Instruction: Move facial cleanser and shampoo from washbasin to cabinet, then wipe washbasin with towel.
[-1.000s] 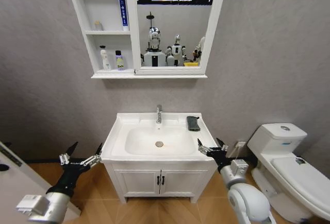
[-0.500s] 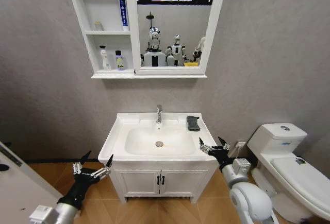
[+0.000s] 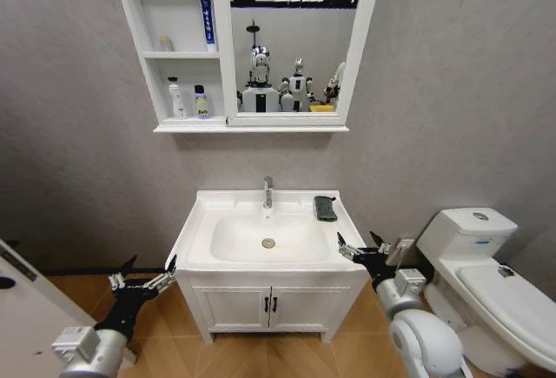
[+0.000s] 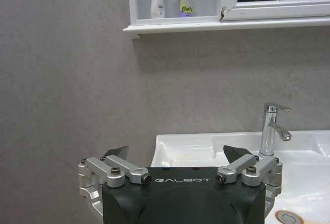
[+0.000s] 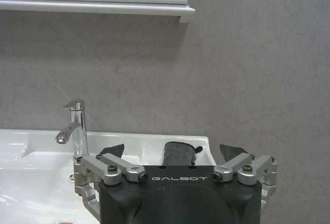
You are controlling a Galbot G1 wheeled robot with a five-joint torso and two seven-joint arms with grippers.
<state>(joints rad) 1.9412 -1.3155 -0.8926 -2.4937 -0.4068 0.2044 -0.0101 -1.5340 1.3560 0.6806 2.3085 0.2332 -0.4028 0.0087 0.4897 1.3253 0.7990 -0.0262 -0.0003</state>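
Nearest the robot, the left gripper hangs low beside the front left corner of the washbasin, fingers spread wide and holding nothing. The right gripper sits at the basin's front right corner, just off the rim, fingers likewise spread and empty. Basin deck carries no bottles; bowl bare apart from the drain. At the back, the faucet stands at centre and the towel, dark and folded, lies on the rear right of the deck, untouched; the right wrist view shows it straight ahead of that gripper, between the fingers' line of sight. Farther off, on the wall above, the cabinet holds two small bottles on its lower shelf, side by side, plus a tall blue tube and a small jar higher up. Judgement: the moving step looks complete, with cleanser and shampoo shelved. Wiping remains, and the towel is not yet picked up.
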